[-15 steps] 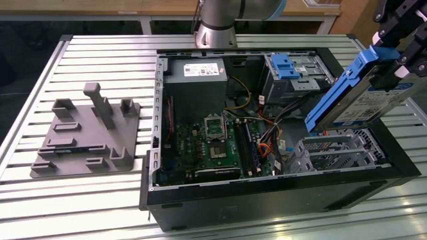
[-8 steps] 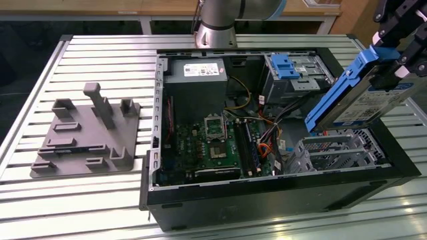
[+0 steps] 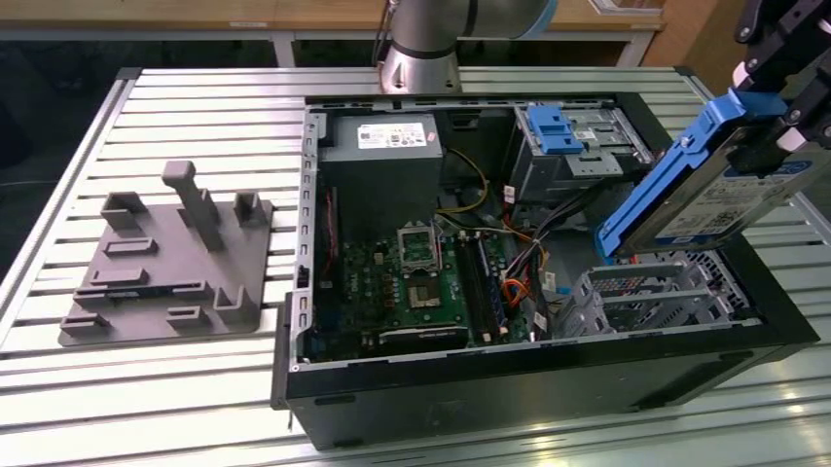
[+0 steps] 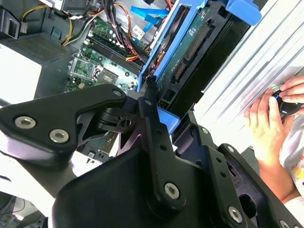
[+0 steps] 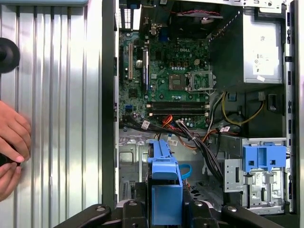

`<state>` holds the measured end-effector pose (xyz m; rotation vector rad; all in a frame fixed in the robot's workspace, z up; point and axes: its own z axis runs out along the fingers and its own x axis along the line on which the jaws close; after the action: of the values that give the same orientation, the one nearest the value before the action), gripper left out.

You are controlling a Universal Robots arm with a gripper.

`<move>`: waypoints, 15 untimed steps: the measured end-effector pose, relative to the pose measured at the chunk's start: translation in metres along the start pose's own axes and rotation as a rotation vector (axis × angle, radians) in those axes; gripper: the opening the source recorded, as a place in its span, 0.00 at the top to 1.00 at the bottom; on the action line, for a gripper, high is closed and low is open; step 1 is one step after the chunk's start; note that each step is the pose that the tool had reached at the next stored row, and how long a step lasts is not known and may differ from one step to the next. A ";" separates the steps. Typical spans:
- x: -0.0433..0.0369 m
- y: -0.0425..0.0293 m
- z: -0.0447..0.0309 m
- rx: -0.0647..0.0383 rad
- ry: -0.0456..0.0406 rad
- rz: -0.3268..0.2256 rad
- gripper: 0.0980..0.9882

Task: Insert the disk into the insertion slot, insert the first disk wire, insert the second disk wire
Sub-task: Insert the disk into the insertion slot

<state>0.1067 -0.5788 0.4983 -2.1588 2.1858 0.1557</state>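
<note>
While the tool (image 3: 783, 102) clamps its upper end, disk (image 3: 707, 185) tilted, above the insertion slot (image 3: 663, 287)

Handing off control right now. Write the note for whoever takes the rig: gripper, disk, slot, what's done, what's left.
Gripper: shut on the disk, holding it tilted in the air.
Disk: lower end just above the insertion slot in the open case, not seated.
Done: disk gripped and over the slot.
Left: all three insertions; the disk's connectors are bare in the second wrist view.
Note: a person's hand lies on the table beside the case.
</note>
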 end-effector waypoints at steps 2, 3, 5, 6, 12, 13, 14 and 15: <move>0.0000 -0.0032 0.0000 0.000 0.0000 0.000 0.70; -0.0001 -0.0044 -0.0001 0.000 0.0001 0.000 0.70; -0.0001 -0.0073 0.0000 -0.001 0.0000 0.000 0.70; -0.0002 -0.0082 0.0001 -0.001 0.0000 0.000 0.70; 0.0001 -0.0091 0.0030 -0.002 0.0005 -0.002 0.70; 0.0001 -0.0091 0.0034 -0.002 0.0009 -0.003 0.70; 0.0002 -0.0092 0.0039 -0.002 0.0009 -0.004 0.70; 0.0003 -0.0092 0.0044 -0.002 0.0007 -0.004 0.70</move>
<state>0.1158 -0.5787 0.4936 -2.1651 2.1821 0.1572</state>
